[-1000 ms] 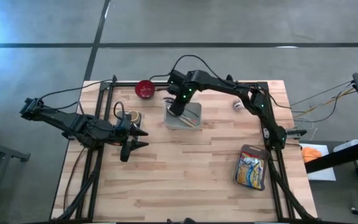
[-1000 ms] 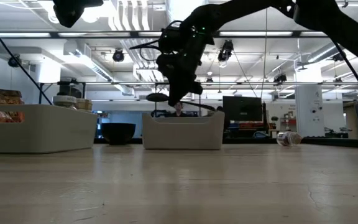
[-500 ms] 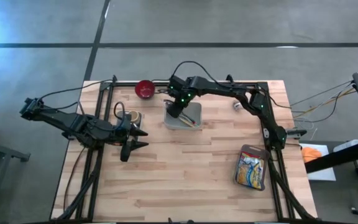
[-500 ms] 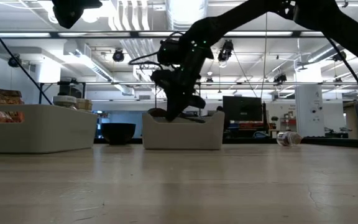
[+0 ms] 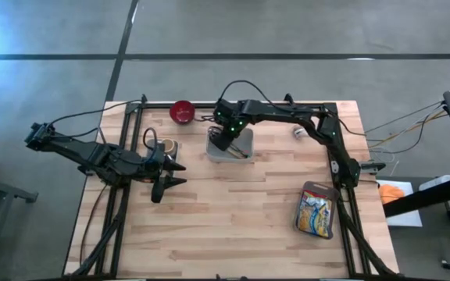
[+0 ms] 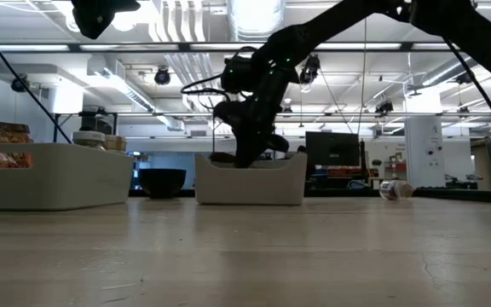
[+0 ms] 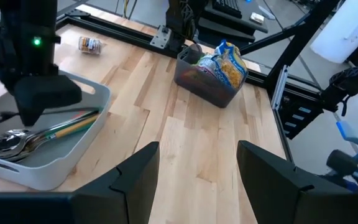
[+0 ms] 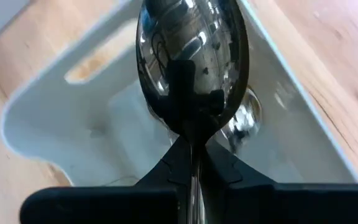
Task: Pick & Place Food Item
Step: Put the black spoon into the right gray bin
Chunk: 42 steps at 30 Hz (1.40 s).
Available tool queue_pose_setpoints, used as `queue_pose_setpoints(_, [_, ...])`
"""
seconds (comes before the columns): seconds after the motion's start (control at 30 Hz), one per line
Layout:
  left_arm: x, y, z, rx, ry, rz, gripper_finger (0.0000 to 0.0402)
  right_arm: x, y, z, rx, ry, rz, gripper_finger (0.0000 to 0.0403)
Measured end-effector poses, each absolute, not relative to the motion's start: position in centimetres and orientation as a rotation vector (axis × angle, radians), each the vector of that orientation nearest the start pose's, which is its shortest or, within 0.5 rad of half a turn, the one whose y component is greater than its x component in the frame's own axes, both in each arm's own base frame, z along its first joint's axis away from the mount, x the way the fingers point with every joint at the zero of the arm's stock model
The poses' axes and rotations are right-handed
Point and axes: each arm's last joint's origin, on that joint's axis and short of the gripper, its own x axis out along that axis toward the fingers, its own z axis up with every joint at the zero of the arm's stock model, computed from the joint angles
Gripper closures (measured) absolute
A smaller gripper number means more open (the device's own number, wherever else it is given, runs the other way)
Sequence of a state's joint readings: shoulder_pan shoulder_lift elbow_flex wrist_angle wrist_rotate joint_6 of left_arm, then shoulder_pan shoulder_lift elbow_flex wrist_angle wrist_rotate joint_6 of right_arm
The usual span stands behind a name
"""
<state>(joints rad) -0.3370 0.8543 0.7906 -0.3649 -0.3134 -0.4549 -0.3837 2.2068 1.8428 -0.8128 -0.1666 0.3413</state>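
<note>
Right wrist view showed the right pincer point(image 8: 191, 163) pinching a shiny spoon point(image 8: 191, 56) above the pale tray point(image 8: 36, 130), while the left pincer point(image 7: 197, 174) hovered spread.

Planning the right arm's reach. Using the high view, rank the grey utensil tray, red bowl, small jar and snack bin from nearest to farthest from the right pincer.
1. Grey utensil tray: directly under the right pincer, shut on a spoon.
2. Red bowl: back edge, toward the left arm's side.
3. Small jar: toward the right side.
4. Snack bin: front right, farthest.
</note>
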Motion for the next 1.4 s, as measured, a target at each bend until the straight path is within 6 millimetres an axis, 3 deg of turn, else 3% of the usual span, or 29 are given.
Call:
queue_pose_setpoints(0.23, [17.4, -5.2, 30.7, -0.311, 0.403, 0.069, 0.0181, 41.6, -16.3, 21.9, 0.614, 1.082, -0.392, 0.0394])
queue_pose_setpoints(0.83, [17.4, -5.2, 30.7, -0.330, 0.403, 0.073, 0.0181, 41.2, -16.0, 20.7, 0.627, 1.109, -0.390, 0.0394])
queue_pose_setpoints(1.4, [17.4, -5.2, 30.7, -0.330, 0.402, 0.073, 0.0181, 40.7, -15.5, 18.0, 0.645, 1.121, -0.340, 0.0394])
